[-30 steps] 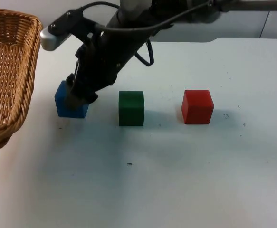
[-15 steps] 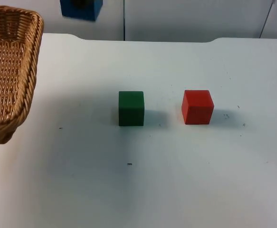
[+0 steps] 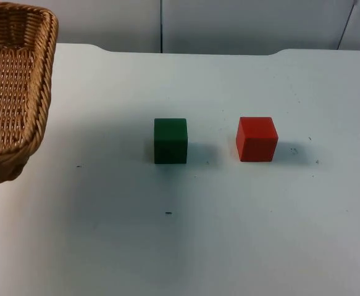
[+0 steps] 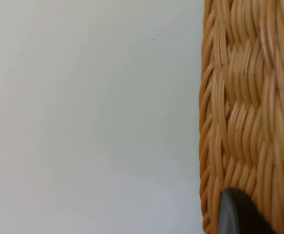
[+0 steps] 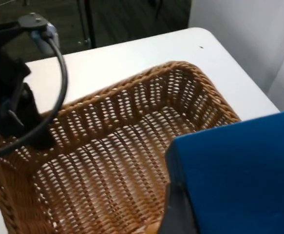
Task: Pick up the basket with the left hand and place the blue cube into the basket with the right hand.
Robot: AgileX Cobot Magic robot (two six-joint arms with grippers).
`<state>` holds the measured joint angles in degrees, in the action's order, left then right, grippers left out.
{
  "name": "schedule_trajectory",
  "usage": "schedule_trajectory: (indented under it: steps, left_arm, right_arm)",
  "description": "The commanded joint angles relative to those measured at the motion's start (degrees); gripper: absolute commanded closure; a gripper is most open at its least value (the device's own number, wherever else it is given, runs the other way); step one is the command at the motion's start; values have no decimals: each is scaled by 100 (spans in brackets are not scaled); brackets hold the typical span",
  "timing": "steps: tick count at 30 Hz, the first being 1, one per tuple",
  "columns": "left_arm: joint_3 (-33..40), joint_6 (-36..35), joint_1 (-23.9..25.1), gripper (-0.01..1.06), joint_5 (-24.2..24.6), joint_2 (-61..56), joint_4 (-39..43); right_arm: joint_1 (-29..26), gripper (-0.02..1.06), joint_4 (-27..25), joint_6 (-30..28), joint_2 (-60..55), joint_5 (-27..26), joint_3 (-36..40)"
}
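The right gripper (image 5: pixel 180 214) is clamped on the blue cube (image 5: pixel 234 175) and, seen from the right wrist, holds it above the open mouth of the basket (image 5: pixel 112 161), whose woven floor lies bare beneath. The left gripper (image 4: pixel 241 217) grips the basket's wall, one black fingertip pressed against the wicker, and in the right wrist view the left arm (image 5: pixel 15 102) stands at the basket's far rim. From the top camera the basket (image 3: pixel 13 98) hangs at the left edge over the white table (image 3: pixel 229 234), while a green cube (image 3: pixel 170 140) and a red cube (image 3: pixel 257 139) sit side by side, apart from each other. The risk, as I judge it, is a release off centre: the cube seems nearer one rim than the middle, so it could strike the wicker edge and tumble out, or jolt the basket in the left grip. Against a second ago, the blue cube is off the table and out of the top camera's sight, and the right arm with it; the basket sits slightly higher.
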<state>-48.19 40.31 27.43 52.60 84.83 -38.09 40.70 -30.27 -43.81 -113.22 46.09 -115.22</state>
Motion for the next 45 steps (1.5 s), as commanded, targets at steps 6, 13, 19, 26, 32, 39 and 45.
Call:
schedule_trajectory:
  steps: [6, 13, 19, 26, 32, 39, 45]
  left_arm:
    - [-56, -40, -561, 105, 48, -20, -279]
    - [-56, -40, -562, 105, 64, -20, -488]
    - [-56, -30, -562, 105, 104, -20, -488]
    - [-56, -30, -562, 105, 128, -20, -488]
    - [-56, -30, -562, 105, 128, -20, -488]
    - [-56, -30, -562, 105, 128, -20, -488]
    - [-56, -30, -562, 105, 126, -20, -499]
  right_arm:
    - [652, 105, -56, -215, -579, -596, -29]
    - [775, 105, -47, -215, -1263, -1112, -29]
    - [775, 105, -47, -215, -1849, -1322, -29]
    - [775, 105, -47, -111, -2137, -1430, -29]
    - [775, 91, -47, -112, -2161, -1430, -29]
    - [775, 8, -45, -158, -2073, -1287, -29]
    - [763, -1, 153, -429, -1679, -1217, -29]
